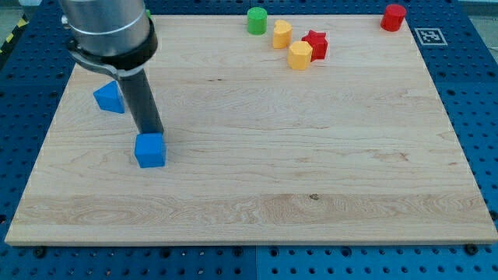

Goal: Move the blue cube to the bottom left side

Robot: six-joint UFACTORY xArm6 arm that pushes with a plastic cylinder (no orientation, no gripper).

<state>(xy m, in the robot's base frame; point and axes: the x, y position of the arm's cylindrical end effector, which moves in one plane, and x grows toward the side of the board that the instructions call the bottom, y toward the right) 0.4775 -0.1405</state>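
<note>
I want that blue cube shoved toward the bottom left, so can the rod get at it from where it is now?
Probably yes. My tip sits right at the blue cube's top edge, seemingly touching it. Nothing lies between them, and the blue triangular block stands apart, up and to the view's left.

the arm came down from the view's top left, its wide grey cuff ringed by a black band. from the cuff the dark rod slanted toward five o'clock. my tip [153, 132] sat at the twelve o'clock edge of the blue cube [150, 150], apparently touching it.
</note>
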